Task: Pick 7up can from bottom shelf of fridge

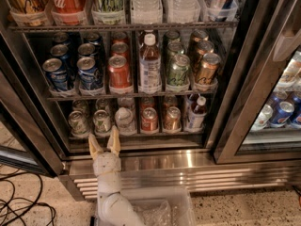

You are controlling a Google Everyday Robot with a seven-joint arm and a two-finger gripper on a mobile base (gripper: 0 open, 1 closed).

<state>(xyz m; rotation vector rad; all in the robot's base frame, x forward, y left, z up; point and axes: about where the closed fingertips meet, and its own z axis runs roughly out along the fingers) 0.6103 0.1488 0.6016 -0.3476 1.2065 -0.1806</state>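
The fridge [155, 166] stands open with dark racks of drinks. On the bottom shelf [141, 134] two green 7up cans with silver tops stand at the left, one [102, 121] just above my gripper and one [77, 122] further left. My gripper [104, 143] is open and empty. Its pale fingertips [114, 140] reach the shelf's front rail, just below the nearer 7up can, without touching it. My white arm rises from the bottom edge of the view.
Right of the 7up cans on the bottom shelf stand a clear bottle [124, 119], a red can [149, 120], an orange-bronze can [172, 118] and a small bottle [197, 112]. Blue cans [55, 74] fill the left of the rack above. A clear bin [155, 208] sits on the floor, with cables [21, 206] at the left.
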